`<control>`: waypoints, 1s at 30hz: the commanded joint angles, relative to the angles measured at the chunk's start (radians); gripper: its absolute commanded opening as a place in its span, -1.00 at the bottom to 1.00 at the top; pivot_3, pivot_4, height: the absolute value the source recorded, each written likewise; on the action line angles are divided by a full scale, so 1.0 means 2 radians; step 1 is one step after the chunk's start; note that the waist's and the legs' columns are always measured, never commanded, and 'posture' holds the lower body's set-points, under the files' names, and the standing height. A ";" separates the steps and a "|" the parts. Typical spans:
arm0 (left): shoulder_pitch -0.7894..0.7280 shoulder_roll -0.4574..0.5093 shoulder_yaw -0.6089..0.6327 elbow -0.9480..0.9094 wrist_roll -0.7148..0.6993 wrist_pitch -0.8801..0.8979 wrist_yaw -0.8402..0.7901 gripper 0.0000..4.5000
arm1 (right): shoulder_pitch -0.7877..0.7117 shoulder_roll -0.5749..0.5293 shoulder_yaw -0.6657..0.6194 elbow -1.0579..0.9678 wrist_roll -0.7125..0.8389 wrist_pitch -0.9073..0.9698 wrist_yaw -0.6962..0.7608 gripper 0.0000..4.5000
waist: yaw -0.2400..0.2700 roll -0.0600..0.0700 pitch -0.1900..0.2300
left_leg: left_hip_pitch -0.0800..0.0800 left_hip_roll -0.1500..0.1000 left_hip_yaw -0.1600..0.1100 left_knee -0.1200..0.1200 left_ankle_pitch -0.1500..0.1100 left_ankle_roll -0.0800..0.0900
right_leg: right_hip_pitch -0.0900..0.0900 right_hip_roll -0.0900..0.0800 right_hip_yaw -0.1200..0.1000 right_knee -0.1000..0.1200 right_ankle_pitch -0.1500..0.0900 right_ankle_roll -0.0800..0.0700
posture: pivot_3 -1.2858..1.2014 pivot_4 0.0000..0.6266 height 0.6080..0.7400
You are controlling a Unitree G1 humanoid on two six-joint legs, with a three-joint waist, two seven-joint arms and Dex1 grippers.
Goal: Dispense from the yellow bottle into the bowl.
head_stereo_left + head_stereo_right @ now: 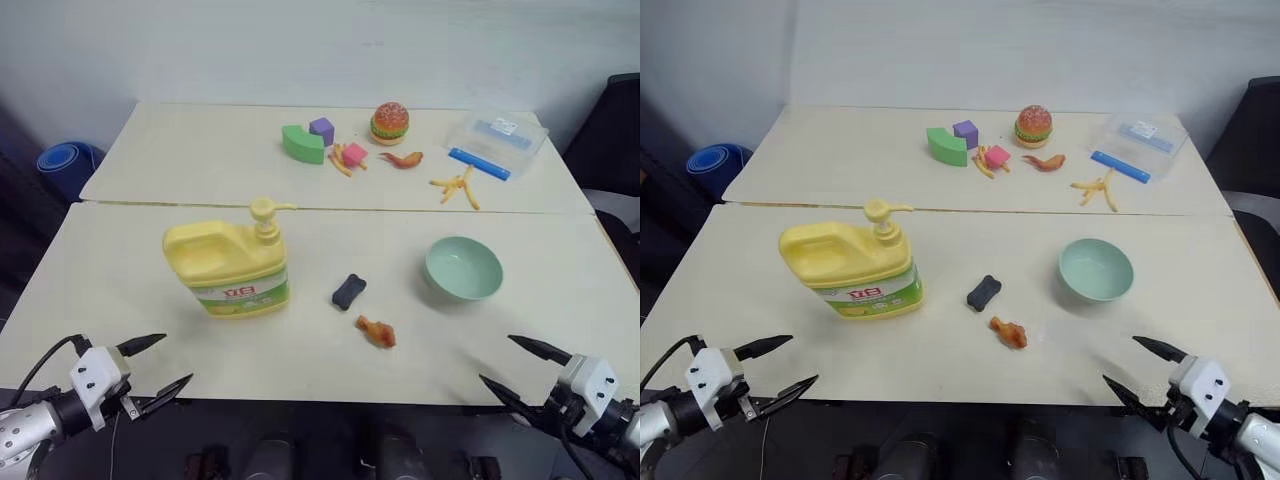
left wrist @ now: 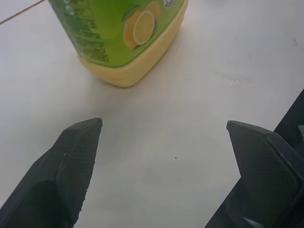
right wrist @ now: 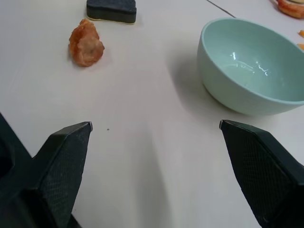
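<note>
Yellow plastic pump jug (image 1: 228, 266) stands left on your pale surface (image 1: 120, 290), well apart from the small mint-green bowl (image 1: 463, 268). Both left gripper (image 1: 158, 367) and right gripper (image 1: 518, 368) hover with fingers apart, empty.

Left gripper (image 1: 159, 364) low at near-left counter edge, jaws spread wide, empty, black fingers (image 2: 71, 156) angled forward and inward. Right gripper (image 1: 522, 367) mirrored at near-right edge, jaws equally wide, empty, fingertips (image 3: 69, 147) aimed forward and inward. Both wrists low, just above counter (image 1: 120, 290), touching nothing.
</note>
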 commanded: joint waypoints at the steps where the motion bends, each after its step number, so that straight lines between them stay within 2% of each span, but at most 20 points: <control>1: 0.000 -0.003 -0.001 -0.021 -0.022 0.014 -0.007 0.99 | -0.006 -0.010 0.003 -0.035 0.010 0.014 0.003 1.00 | 0.000 0.000 0.000 | 0.000 0.000 0.000 0.000 0.000 0.000 | 0.000 0.000 0.000 0.000 0.000 0.000 | 0.03 -0.52 1.00; 5: -0.005 -0.001 0.002 -0.059 -0.087 0.074 -0.029 0.99 | -0.021 -0.017 0.040 -0.114 0.020 0.089 -0.009 1.00 | 0.001 0.000 0.000 | 0.000 0.000 0.000 0.000 0.000 -0.001 | 0.000 0.000 0.000 0.001 0.000 0.000 | 0.03 -0.52 1.00; 7: 0.000 0.021 -0.003 -0.089 -0.122 0.113 -0.065 0.99 | -0.051 -0.030 0.078 -0.172 0.012 0.178 -0.042 1.00 | -0.001 0.000 0.000 | 0.000 0.000 0.000 0.000 0.000 -0.001 | 0.000 0.000 0.000 0.001 0.000 0.000 | 0.03 -0.52 1.00; 10: -0.010 0.020 -0.028 -0.119 -0.113 0.107 -0.079 0.99 | -0.118 -0.030 0.156 -0.216 -0.025 0.274 -0.079 1.00 | 0.000 0.001 0.000 | 0.000 0.001 0.000 0.000 0.001 -0.004 | 0.000 0.000 0.000 0.001 0.000 -0.001 | 0.03 -0.52 1.00; 15: -0.022 0.014 -0.058 -0.142 -0.100 0.108 -0.082 0.99 | -0.205 0.006 0.240 -0.182 -0.077 0.359 -0.134 1.00 | 0.002 -0.001 -0.001 | 0.000 0.001 -0.001 0.000 0.003 -0.006 | -0.003 0.001 -0.001 0.001 0.000 -0.001 | 0.03 -0.52 1.00; 18: -0.030 0.008 -0.069 -0.138 -0.090 0.102 -0.079 0.99 | -0.242 0.022 0.291 -0.130 -0.121 0.356 -0.138 1.00 | 0.001 -0.001 -0.001 | -0.001 0.000 0.000 0.000 0.003 -0.005 | -0.003 0.001 -0.001 0.001 0.000 -0.001 | 0.03 -0.52 1.00; 21: -0.029 0.004 -0.074 -0.136 -0.080 0.094 -0.078 0.99 | -0.263 0.048 0.311 -0.085 -0.143 0.358 -0.158 1.00 | -0.001 -0.002 -0.002 | -0.001 0.000 0.000 0.000 0.003 -0.005 | -0.003 0.001 -0.001 0.001 0.000 -0.001 | 0.03 -0.52 1.00; 22: -0.027 0.003 -0.075 -0.136 -0.077 0.091 -0.078 1.00 | -0.265 0.053 0.314 -0.075 -0.147 0.362 -0.162 0.82 | -0.002 -0.002 -0.001 | -0.001 0.000 0.000 0.000 0.003 -0.005 | -0.003 0.001 -0.001 0.001 0.000 -0.001 | 0.03 -0.52 1.00; 24: -0.029 0.000 -0.075 -0.133 -0.073 0.087 -0.077 1.00 | -0.266 0.059 0.316 -0.062 -0.153 0.351 -0.162 0.61 | -0.002 -0.002 -0.002 | 0.000 0.000 0.001 0.000 0.003 -0.005 | -0.003 0.002 0.000 0.002 0.000 -0.001 | 0.03 -0.52 1.00; 29: -0.045 -0.003 -0.083 -0.120 -0.067 0.080 -0.082 1.00 | -0.250 0.063 0.298 -0.079 -0.132 0.328 -0.150 -0.18 | -0.001 -0.002 -0.002 | 0.000 0.001 0.001 0.000 0.004 -0.006 | -0.003 0.002 0.000 0.002 0.000 -0.001 | 0.03 -0.52 1.00; 30: -0.050 -0.004 -0.086 -0.118 -0.066 0.079 -0.083 1.00 | -0.244 0.059 0.291 -0.088 -0.125 0.323 -0.142 -0.21 | 0.000 -0.002 -0.002 | 0.000 0.001 0.001 0.000 0.004 -0.006 | -0.003 0.002 0.000 0.003 0.000 -0.002 | 0.03 -0.52 1.00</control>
